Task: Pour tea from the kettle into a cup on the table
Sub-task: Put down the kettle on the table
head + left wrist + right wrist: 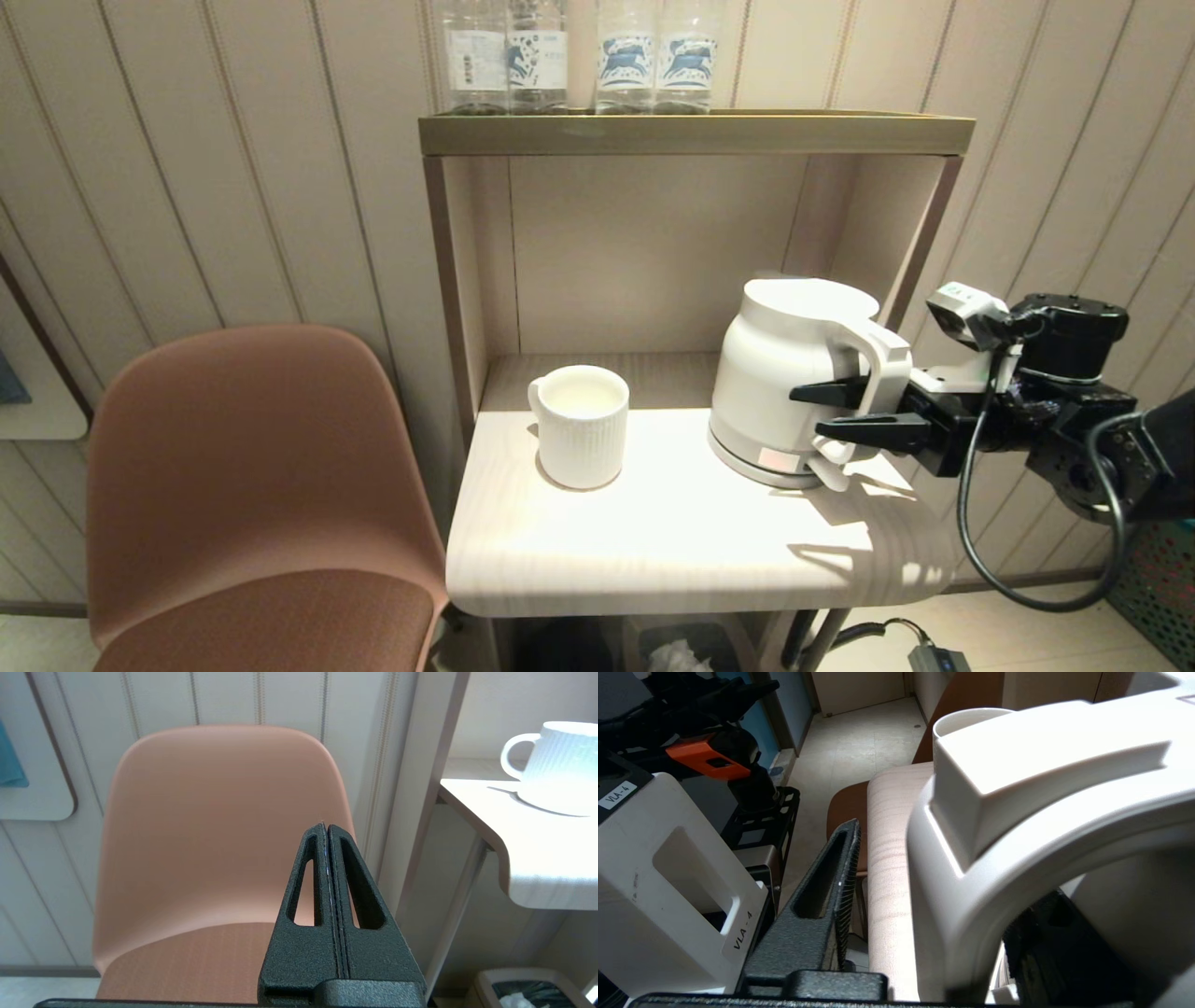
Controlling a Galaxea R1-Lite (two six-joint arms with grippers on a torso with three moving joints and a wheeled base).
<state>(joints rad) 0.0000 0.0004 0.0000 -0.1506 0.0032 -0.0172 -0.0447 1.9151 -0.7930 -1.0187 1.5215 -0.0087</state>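
Note:
The white kettle stands upright on its round base at the table's right side, handle facing right. My right gripper is open and straddles the loop handle: one finger reaches through the loop, the other lies outside with a gap to the handle. The ribbed white cup stands to the left of the kettle, handle toward the rear left; the left wrist view shows the cup too. My left gripper is shut on nothing, low in front of the chair, out of the head view.
A brown chair stands close to the table's left. Several clear water bottles line the shelf top above the alcove. A waste bin sits under the table. The front half of the tabletop is bare.

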